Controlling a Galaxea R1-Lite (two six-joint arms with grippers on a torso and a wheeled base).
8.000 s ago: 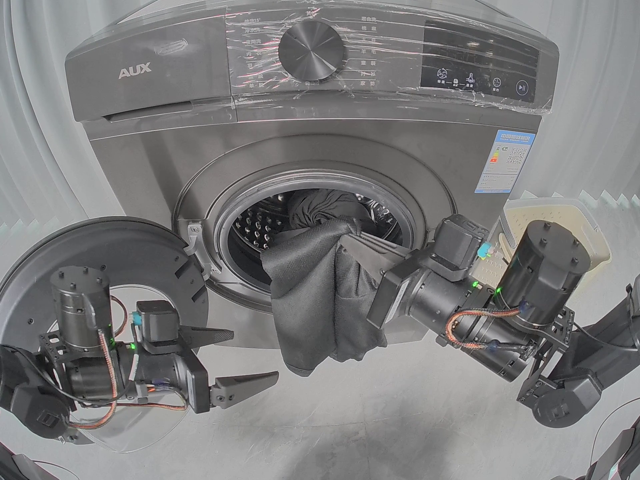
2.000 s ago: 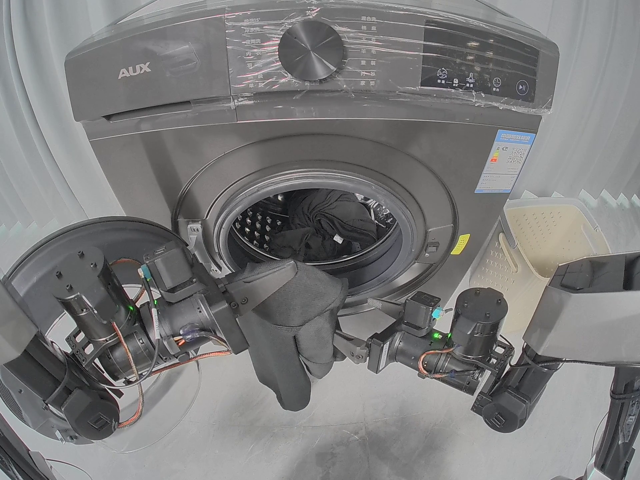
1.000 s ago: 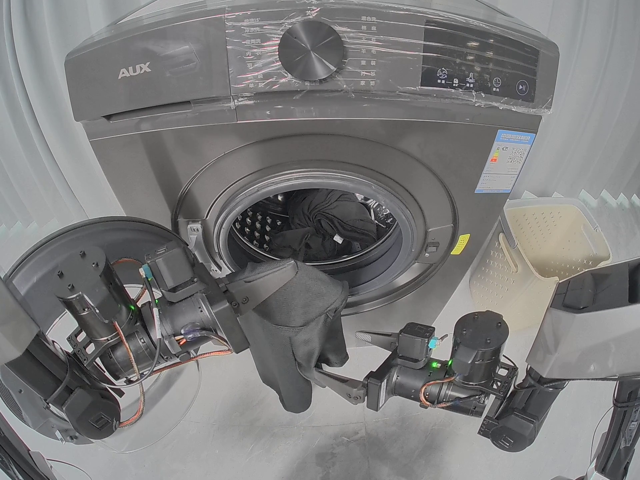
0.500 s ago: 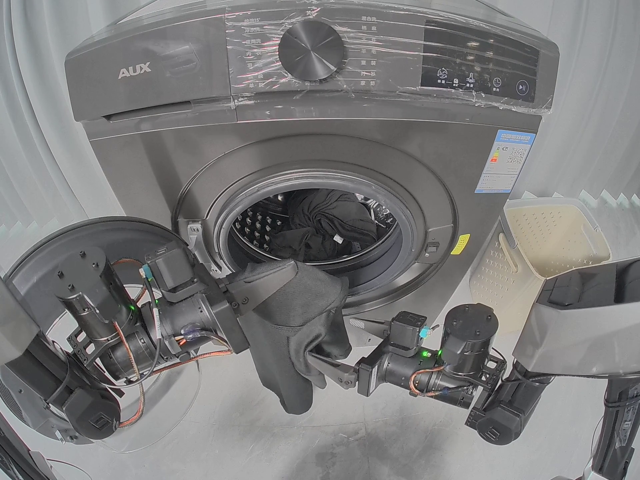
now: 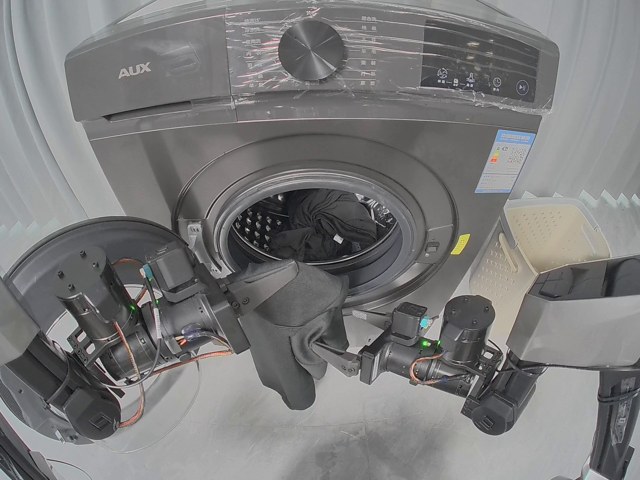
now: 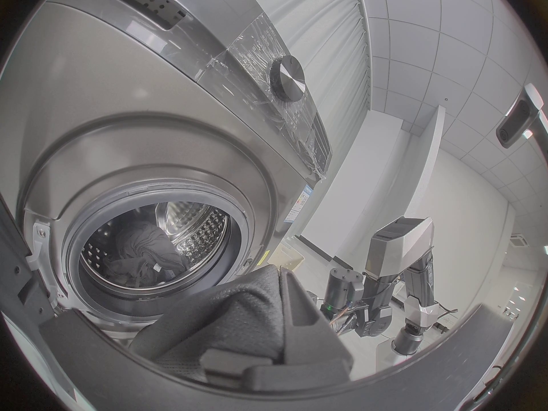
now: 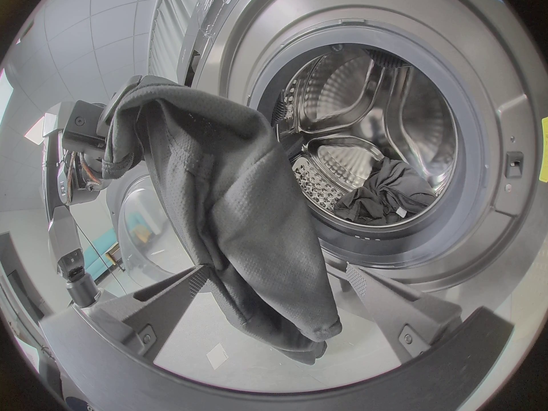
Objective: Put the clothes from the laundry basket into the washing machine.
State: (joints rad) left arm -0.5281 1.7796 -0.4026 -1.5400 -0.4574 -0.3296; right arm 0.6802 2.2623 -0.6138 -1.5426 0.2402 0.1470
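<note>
At the lower lip of the washing machine's (image 5: 300, 148) open drum, my left gripper (image 5: 270, 287) is clamped tight on the top of a dark grey garment (image 5: 293, 341). The garment hangs down outside the opening, not yet inside. My right gripper (image 5: 343, 335) is spread wide, one finger either side of the garment's hanging lower part, with nothing pinched as far as I can tell. I judge the step in hand to be loading this piece: next the right fingers should close on the loose tail and lift it over the rim, so that both ends go in together. By count there are two garments, this one and a black garment (image 5: 327, 225) lying in the drum. One laundry basket (image 5: 553, 235) stands beside the machine on my right, with no clothes in the part I can see.
</note>
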